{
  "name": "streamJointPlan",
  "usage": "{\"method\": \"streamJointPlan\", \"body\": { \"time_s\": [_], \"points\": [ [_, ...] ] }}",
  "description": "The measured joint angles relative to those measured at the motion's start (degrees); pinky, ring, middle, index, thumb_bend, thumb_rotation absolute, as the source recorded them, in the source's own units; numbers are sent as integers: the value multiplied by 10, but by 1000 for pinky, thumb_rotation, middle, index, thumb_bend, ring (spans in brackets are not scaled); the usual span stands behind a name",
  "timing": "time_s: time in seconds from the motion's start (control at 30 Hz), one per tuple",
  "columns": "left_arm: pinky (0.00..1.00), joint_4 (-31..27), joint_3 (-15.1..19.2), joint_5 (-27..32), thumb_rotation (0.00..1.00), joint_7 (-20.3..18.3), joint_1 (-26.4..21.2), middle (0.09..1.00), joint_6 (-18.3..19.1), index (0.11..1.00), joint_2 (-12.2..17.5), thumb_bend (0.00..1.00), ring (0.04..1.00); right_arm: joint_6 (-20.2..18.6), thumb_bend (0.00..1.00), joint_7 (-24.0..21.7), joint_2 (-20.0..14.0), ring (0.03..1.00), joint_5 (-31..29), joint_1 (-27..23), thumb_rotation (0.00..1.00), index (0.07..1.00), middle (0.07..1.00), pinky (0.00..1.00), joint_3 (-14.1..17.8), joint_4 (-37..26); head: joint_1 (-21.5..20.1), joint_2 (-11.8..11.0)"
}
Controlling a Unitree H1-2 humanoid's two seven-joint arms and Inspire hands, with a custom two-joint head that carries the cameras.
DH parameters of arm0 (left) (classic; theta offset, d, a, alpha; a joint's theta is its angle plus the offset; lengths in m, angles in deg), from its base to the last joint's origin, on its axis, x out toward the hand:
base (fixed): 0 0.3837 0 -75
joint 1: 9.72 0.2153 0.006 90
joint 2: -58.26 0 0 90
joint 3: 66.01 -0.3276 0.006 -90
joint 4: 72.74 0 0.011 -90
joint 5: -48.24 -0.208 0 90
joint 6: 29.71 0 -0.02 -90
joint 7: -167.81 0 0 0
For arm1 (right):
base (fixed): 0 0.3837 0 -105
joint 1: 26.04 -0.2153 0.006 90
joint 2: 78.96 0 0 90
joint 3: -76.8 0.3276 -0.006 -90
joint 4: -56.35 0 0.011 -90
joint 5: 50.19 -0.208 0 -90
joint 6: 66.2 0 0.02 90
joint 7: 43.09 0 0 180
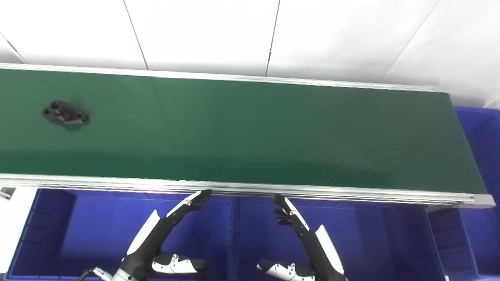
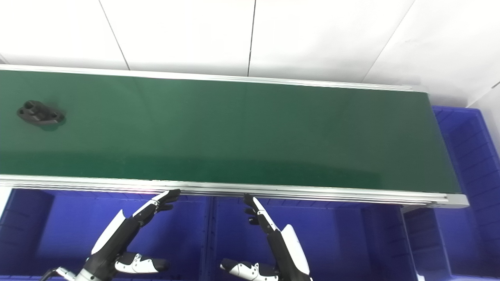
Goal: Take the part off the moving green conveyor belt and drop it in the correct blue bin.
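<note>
both hands, left hand (image 1: 164,230) and right hand (image 1: 308,234), have fingers spread and hold nothing. the small black plastic part (image 1: 65,113) lies far left of them on the long green conveyor belt (image 1: 254,128). best to wait, then grab it over the blue plastic bins (image 1: 97,226).

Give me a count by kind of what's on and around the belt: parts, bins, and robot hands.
Black parts on the conveyor belt: 1, black part
Blue bins: 3, left bin, middle bin, right bin
Robot hands: 2, left hand, right hand, both open and empty
Total: 6
</note>
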Motion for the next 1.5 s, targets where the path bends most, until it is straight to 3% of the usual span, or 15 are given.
{"method": "streamJointPlan", "body": {
  "time_s": [0.23,0.3,0.37,0.43,0.5,0.67,0.73,0.8,1.0,1.23,1.33,1.5],
  "points": [
    [835,2,-6,-1,591,2,0,910,0,889,0,830,884,8,694,0,-2,851,-5,0,499,955,914,770,0,12,54,-22],
    [831,5,-12,-3,594,6,0,910,0,892,-2,827,882,8,691,0,-6,845,-9,0,498,959,913,753,1,17,100,-40],
    [823,9,-18,-12,603,9,0,910,0,892,-3,842,879,10,682,0,-12,838,-18,0,495,968,914,732,3,18,100,-40],
    [812,15,-23,-20,606,14,0,910,0,891,-5,861,875,16,671,0,-18,822,-24,-1,496,976,912,693,5,22,130,-67],
    [805,20,-27,-24,606,21,0,909,0,890,-9,866,871,19,668,0,-21,812,-29,-1,499,979,911,670,5,28,132,-70],
    [788,28,-39,-25,586,30,-1,904,0,886,-14,877,861,20,658,5,-21,842,-27,-3,495,976,916,718,3,41,147,-114],
    [781,38,-40,-25,571,32,-1,900,0,881,-14,875,856,22,657,13,-23,854,-24,-6,495,976,923,735,-1,49,147,-114],
    [773,41,-43,-25,567,33,-1,897,0,878,-13,875,852,22,664,23,-30,863,-21,-11,501,977,933,737,-12,58,156,-133],
    [756,52,-55,-23,566,43,-8,888,0,868,-13,879,841,23,682,51,-43,810,-21,-22,499,971,906,649,-29,77,159,-151],
    [741,60,-65,-23,565,51,-13,881,0,862,-7,870,832,23,675,78,-49,818,-21,-29,503,968,907,651,-48,83,157,-163],
    [740,65,-68,-23,556,56,-19,880,0,861,-2,864,832,23,665,90,-54,891,-18,-34,503,979,950,753,-57,92,149,-174],
    [734,82,-78,-23,562,69,-28,877,0,858,1,870,828,23,651,116,-64,920,-18,-39,462,983,966,799,-73,91,145,-192]
  ]
}}
